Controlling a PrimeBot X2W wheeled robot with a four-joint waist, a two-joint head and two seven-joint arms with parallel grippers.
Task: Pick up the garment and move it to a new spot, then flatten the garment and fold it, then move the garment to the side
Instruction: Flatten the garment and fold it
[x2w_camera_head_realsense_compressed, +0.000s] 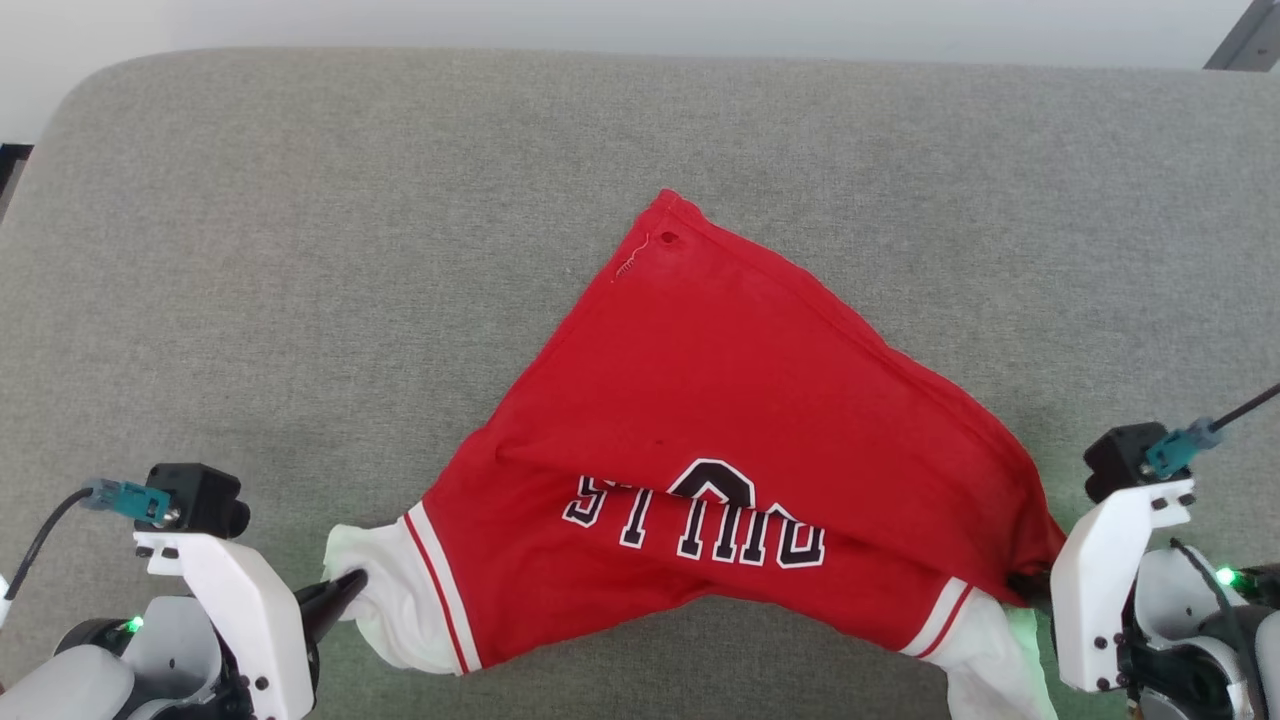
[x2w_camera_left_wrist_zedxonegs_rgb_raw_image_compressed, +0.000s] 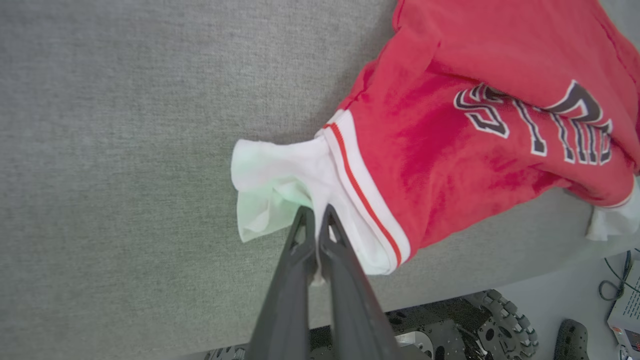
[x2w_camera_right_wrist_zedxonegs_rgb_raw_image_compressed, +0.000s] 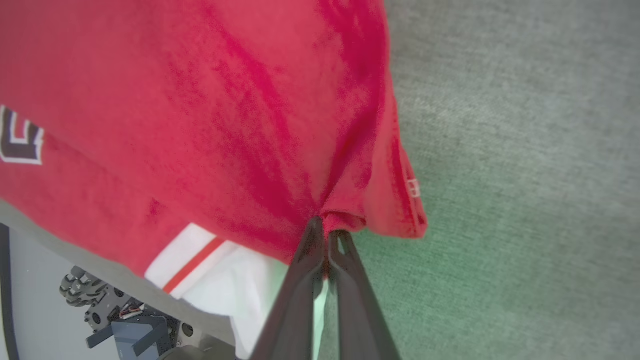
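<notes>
The garment (x2w_camera_head_realsense_compressed: 720, 400), a red jersey with white sleeves and black white-outlined lettering, lies stretched across the near half of the grey table (x2w_camera_head_realsense_compressed: 300, 250), its far corner pointing away. My left gripper (x2w_camera_head_realsense_compressed: 345, 590) is shut on the white left sleeve (x2w_camera_left_wrist_zedxonegs_rgb_raw_image_compressed: 280, 180); in the left wrist view the dark fingers (x2w_camera_left_wrist_zedxonegs_rgb_raw_image_compressed: 300, 235) pinch the sleeve cloth. My right gripper (x2w_camera_right_wrist_zedxonegs_rgb_raw_image_compressed: 324, 227) is shut on the red fabric by the right sleeve (x2w_camera_right_wrist_zedxonegs_rgb_raw_image_compressed: 220, 280), its dark tips showing just left of the white housing (x2w_camera_head_realsense_compressed: 1100, 570) in the head view. The garment (x2w_camera_right_wrist_zedxonegs_rgb_raw_image_compressed: 200, 125) fills the upper left of the right wrist view.
The grey padded table stretches wide to the far side and both sides of the garment. Its near edge runs just below the sleeves; beyond it I see the robot's wheeled base (x2w_camera_left_wrist_zedxonegs_rgb_raw_image_compressed: 500, 320) and the floor.
</notes>
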